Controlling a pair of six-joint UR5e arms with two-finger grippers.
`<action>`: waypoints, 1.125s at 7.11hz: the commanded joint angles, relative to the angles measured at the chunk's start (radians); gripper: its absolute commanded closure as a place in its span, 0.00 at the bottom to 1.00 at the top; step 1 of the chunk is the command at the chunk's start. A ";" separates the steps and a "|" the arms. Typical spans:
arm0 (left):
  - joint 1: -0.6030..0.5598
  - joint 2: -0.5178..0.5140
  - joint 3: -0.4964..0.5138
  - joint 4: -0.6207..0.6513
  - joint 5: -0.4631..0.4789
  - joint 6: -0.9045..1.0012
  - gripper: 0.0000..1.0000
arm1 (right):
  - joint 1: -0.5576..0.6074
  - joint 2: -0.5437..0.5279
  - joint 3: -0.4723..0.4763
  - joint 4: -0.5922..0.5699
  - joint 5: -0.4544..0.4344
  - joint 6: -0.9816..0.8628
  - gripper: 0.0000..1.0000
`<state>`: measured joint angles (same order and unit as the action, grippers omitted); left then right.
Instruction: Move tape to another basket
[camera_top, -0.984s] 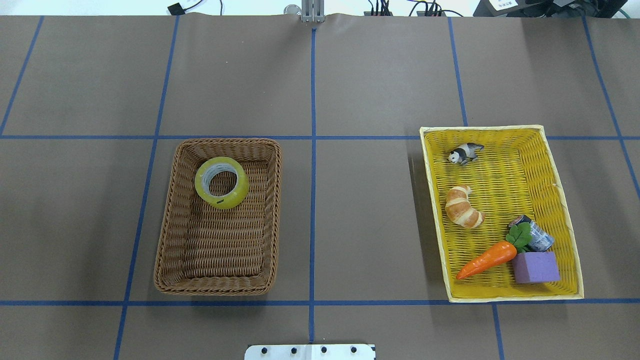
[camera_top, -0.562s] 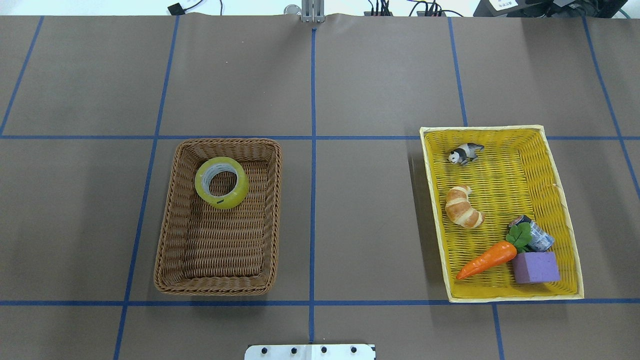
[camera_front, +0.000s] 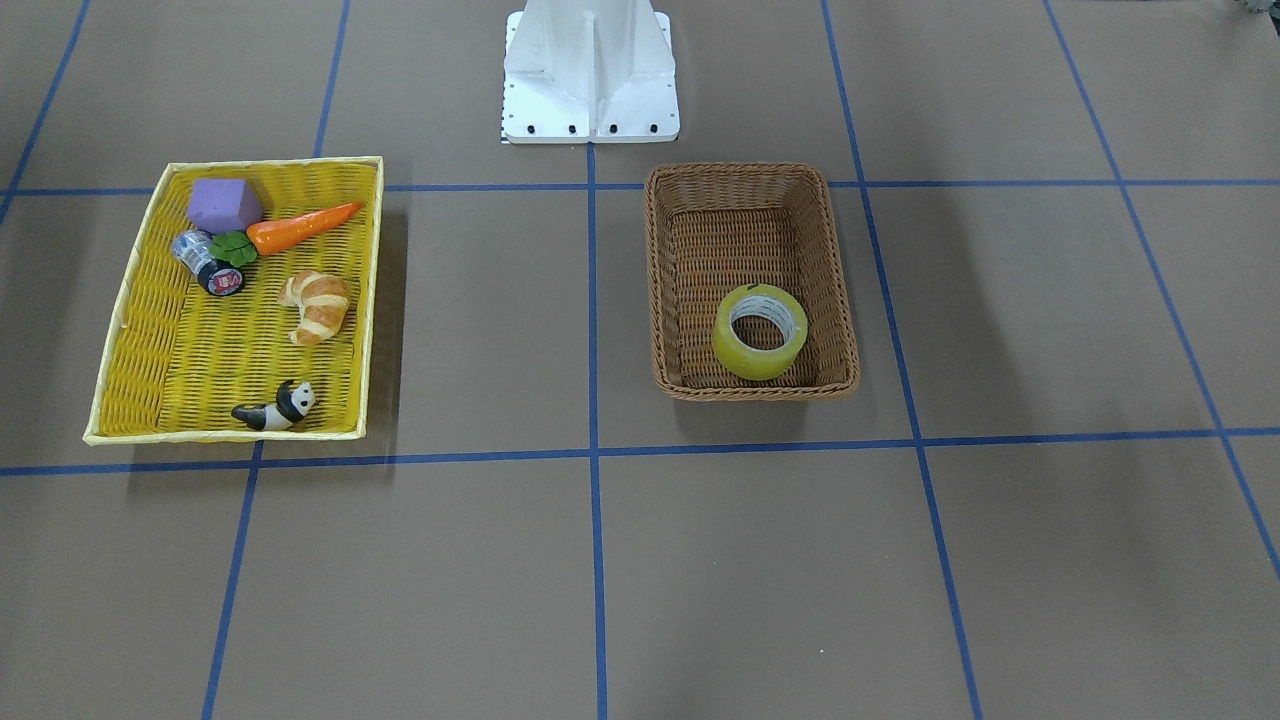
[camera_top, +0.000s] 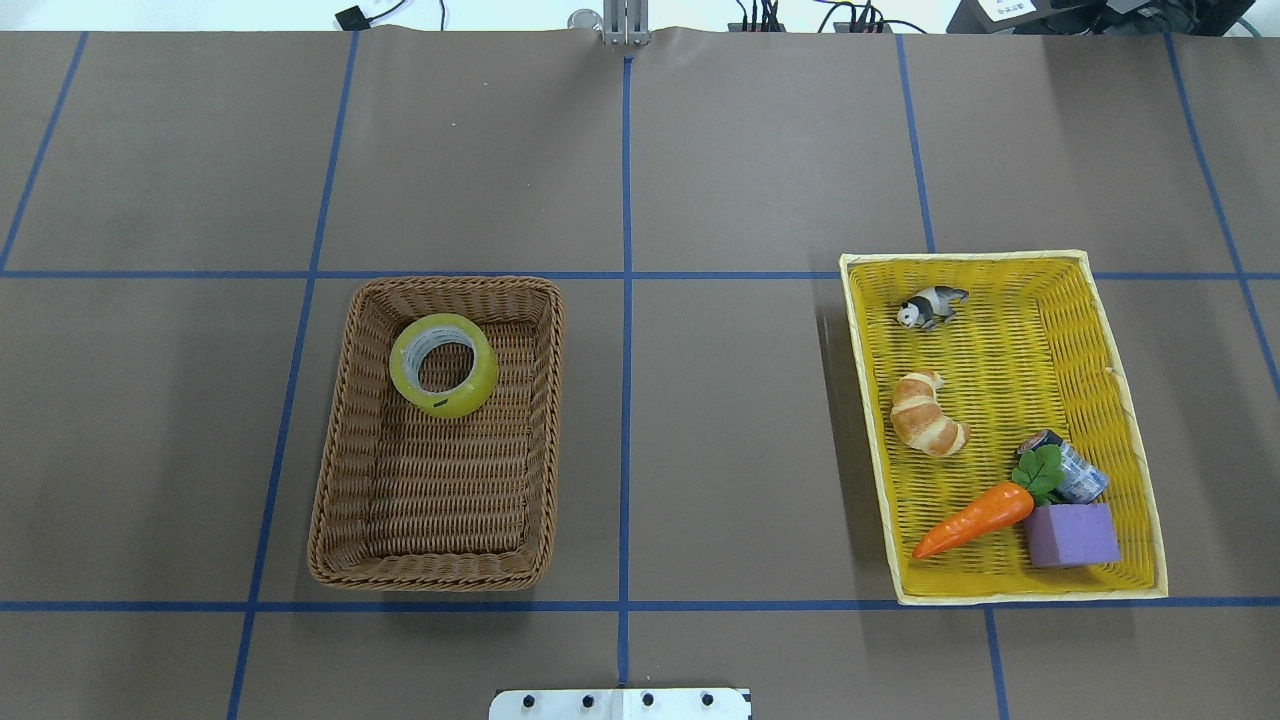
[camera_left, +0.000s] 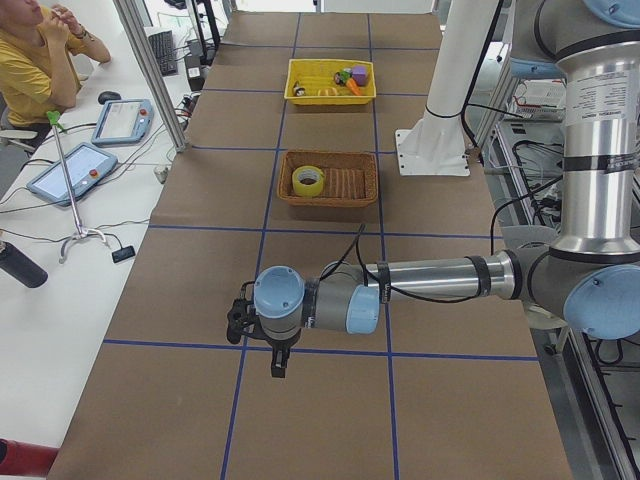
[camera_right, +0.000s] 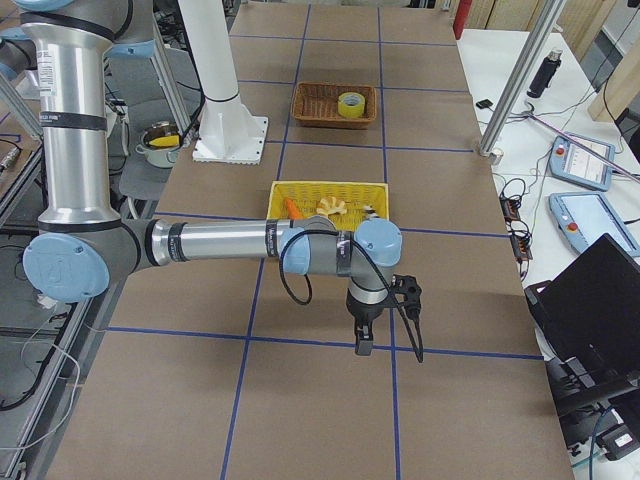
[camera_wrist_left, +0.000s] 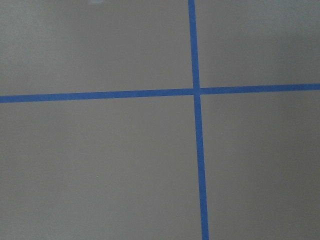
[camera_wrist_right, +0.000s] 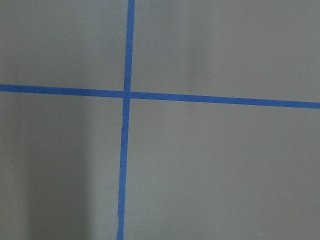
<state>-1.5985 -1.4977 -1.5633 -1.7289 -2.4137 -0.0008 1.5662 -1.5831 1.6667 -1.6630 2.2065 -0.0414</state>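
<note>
The tape (camera_top: 446, 404), a yellowish roll with a white core, lies flat in the far end of the brown wicker basket (camera_top: 430, 578). It also shows in the front view (camera_front: 755, 362) inside the same basket (camera_front: 750, 390). Neither gripper appears in the overhead or front views. The left gripper (camera_left: 279, 362) hangs over bare table far to the left of the basket, seen only in the left side view. The right gripper (camera_right: 362, 342) hangs over bare table beyond the yellow tray, seen only in the right side view. I cannot tell whether either is open or shut. Both wrist views show only table and blue lines.
The shallow yellow tray basket (camera_top: 1010, 350) on the right holds a toy panda (camera_top: 930, 306), a croissant (camera_top: 928, 415), a carrot (camera_top: 972, 520), a purple block (camera_top: 1070, 534) and a small cylinder (camera_top: 1078, 474). The white robot base (camera_front: 590, 70) stands at the near edge. A person sits beside the table (camera_left: 35, 55).
</note>
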 joint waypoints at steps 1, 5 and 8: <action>0.020 -0.003 -0.036 0.084 0.010 0.010 0.01 | 0.000 0.000 -0.001 0.000 0.001 0.000 0.00; 0.048 0.014 -0.040 0.085 0.007 0.018 0.01 | 0.000 0.000 -0.001 0.000 0.001 0.000 0.00; 0.048 0.010 -0.040 0.043 0.007 0.018 0.01 | 0.000 0.000 -0.001 0.000 0.001 0.000 0.00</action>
<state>-1.5500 -1.4912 -1.6035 -1.6668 -2.4068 0.0179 1.5662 -1.5831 1.6662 -1.6628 2.2074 -0.0414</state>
